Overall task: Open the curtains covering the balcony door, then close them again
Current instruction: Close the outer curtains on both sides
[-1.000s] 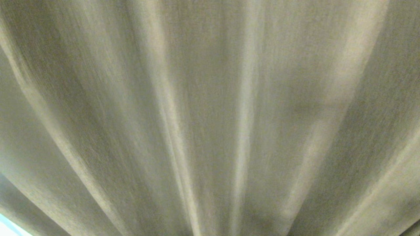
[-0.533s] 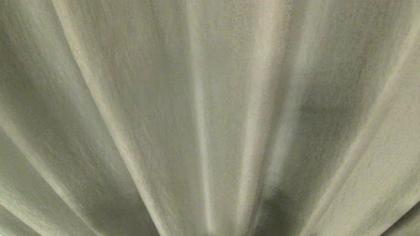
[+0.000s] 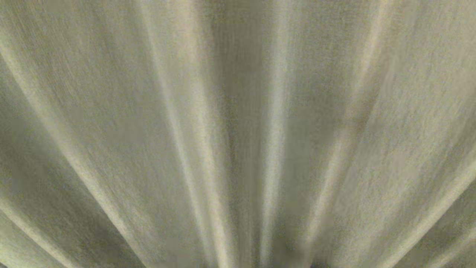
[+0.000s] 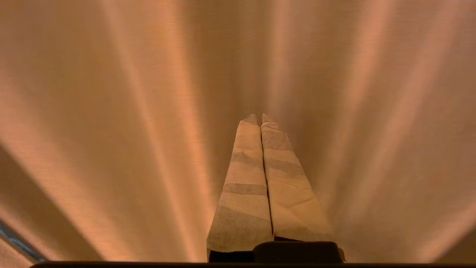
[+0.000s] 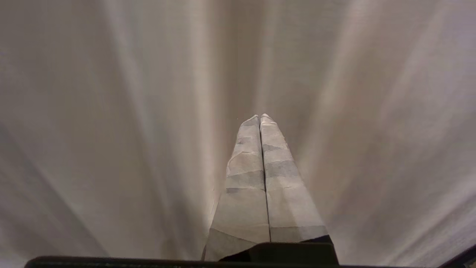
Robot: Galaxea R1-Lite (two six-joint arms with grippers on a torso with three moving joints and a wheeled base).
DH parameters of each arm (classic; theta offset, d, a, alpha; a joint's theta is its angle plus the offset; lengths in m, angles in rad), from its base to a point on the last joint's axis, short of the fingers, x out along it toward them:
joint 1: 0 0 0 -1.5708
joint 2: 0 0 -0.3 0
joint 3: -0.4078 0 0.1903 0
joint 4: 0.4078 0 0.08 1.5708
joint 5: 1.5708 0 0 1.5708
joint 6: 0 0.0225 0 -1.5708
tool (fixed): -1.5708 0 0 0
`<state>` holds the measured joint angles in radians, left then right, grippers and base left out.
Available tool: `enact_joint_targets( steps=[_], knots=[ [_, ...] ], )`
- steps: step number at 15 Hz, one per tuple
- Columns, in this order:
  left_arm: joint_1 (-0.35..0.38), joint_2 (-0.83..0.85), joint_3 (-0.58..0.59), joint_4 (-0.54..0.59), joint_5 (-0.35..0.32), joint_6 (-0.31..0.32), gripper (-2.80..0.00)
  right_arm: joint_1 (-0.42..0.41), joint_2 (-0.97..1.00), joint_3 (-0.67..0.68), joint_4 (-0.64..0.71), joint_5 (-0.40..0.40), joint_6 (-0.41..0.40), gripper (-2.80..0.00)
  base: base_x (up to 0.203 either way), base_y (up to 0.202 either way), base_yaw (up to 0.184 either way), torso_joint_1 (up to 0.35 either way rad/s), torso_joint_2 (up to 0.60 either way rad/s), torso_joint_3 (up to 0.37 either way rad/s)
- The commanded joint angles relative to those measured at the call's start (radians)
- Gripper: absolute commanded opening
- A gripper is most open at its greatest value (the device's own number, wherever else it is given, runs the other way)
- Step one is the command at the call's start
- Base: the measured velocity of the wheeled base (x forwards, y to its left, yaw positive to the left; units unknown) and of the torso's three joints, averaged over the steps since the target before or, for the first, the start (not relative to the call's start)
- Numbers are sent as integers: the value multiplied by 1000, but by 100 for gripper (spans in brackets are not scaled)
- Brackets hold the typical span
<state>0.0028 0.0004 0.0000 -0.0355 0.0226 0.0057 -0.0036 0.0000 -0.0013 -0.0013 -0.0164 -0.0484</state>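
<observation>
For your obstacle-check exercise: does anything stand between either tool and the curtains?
Nothing visible does. The left tool and right tool, both shut, point straight at the curtains, with only pleated fabric ahead of each.

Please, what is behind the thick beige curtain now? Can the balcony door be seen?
Nothing behind it can be seen. The curtain fills the whole head view with its folds, so the door is covered. Both wrist views show only fabric past the shut left gripper and right gripper.

Tape-wrapped tapered fingers (image 4: 245, 178), black base.
</observation>
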Motion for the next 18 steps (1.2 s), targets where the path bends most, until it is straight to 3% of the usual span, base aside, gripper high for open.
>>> enact_joint_targets(
  steps=[1,18],
  knots=[
    [0,0,0,0,0,0,-280,1,0,0,0,0,-1,-280,0,0,0,0,0,0],
    [2,0,0,0,-1,0,-280,1,0,0,0,0,-1,-280,0,0,0,0,0,0]
  ],
)
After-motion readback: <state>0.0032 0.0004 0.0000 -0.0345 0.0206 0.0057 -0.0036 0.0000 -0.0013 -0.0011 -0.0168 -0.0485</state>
